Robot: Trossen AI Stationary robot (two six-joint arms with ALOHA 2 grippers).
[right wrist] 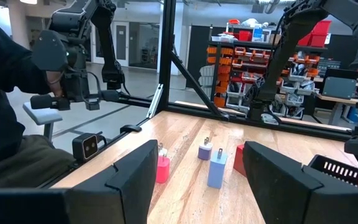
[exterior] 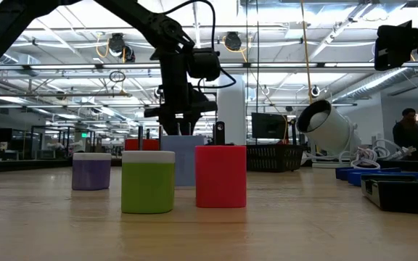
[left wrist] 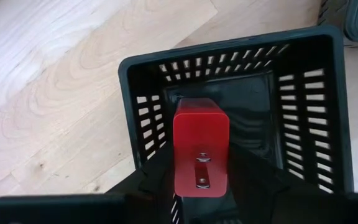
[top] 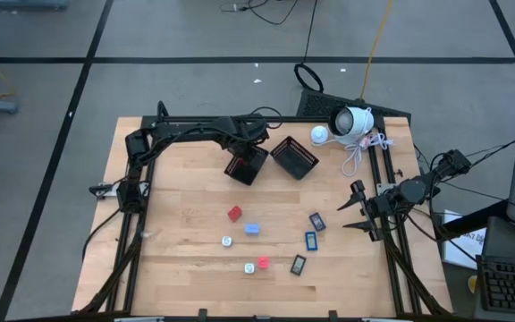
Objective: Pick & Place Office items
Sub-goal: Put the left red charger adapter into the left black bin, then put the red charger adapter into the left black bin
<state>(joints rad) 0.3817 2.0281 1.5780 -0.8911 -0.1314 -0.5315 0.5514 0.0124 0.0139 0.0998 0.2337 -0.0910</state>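
Observation:
My left gripper (top: 242,164) hangs over the left black mesh basket (top: 260,157), shut on a red block (left wrist: 201,143). In the left wrist view the block sits over the basket's open mouth (left wrist: 148,106). My right gripper (top: 354,211) waits open at the table's right edge, touching nothing. The other office items lie on the table's near middle: a red block (top: 234,213), a pale blue block (top: 252,229), two white bits (top: 227,241), a small red piece (top: 263,264) and three dark blue-faced rectangles (top: 310,240). A second mesh basket (top: 294,157) stands right of the first. My left gripper pinches the red block between its two fingers by the end nearest the wrist (left wrist: 201,183), coming from above and pointing down. The block's face with two small metal prongs (left wrist: 202,169) is turned toward the camera. It hangs lifted clear, over the basket's inside.
A white round device (top: 351,122) with a coiled white cable (top: 361,152) sits at the table's far right corner. Black frame rails run along both side edges. A person (right wrist: 5,112) sits beyond the table's near side. Bare wood lies between baskets and items.

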